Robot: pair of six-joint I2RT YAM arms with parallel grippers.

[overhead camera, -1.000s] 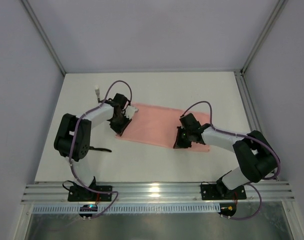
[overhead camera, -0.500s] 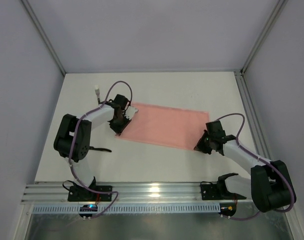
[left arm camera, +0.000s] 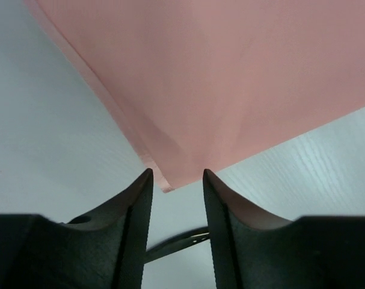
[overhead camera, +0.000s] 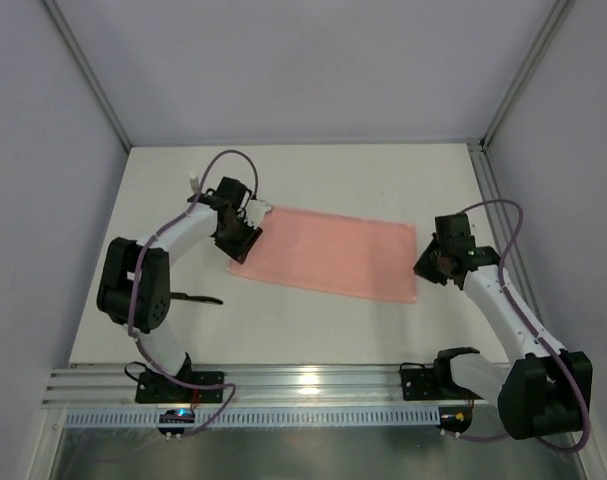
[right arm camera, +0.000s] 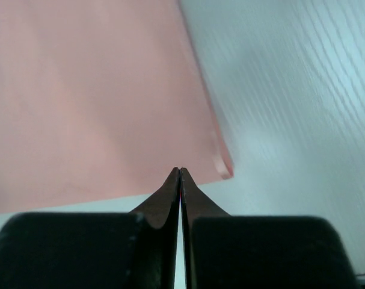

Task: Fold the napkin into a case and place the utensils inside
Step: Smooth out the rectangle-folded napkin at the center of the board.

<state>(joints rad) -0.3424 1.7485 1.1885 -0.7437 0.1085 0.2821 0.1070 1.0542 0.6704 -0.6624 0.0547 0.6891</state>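
White table (overhead camera: 313, 180) is carrying the napkin (overhead camera: 328, 250), lying flat mid-table, seemingly doubled. Folding is underway: left gripper (left arm camera: 176, 179) is straddling a left-end corner, jaws apart; right gripper (right arm camera: 180, 171) is moving clenched, empty, beside the right edge. Next needs leaving that corner.

Bright, even, diffuse light falls from above on the napkin (overhead camera: 328, 255), and the shadows around it on the white table (overhead camera: 383, 180) are faint and soft-edged. Nearer the camera than the napkin, the metal rail (overhead camera: 313, 380) shows a small white glare spot. Both wrist views render the napkin soft, and the table grain right of it smears in the right wrist view.
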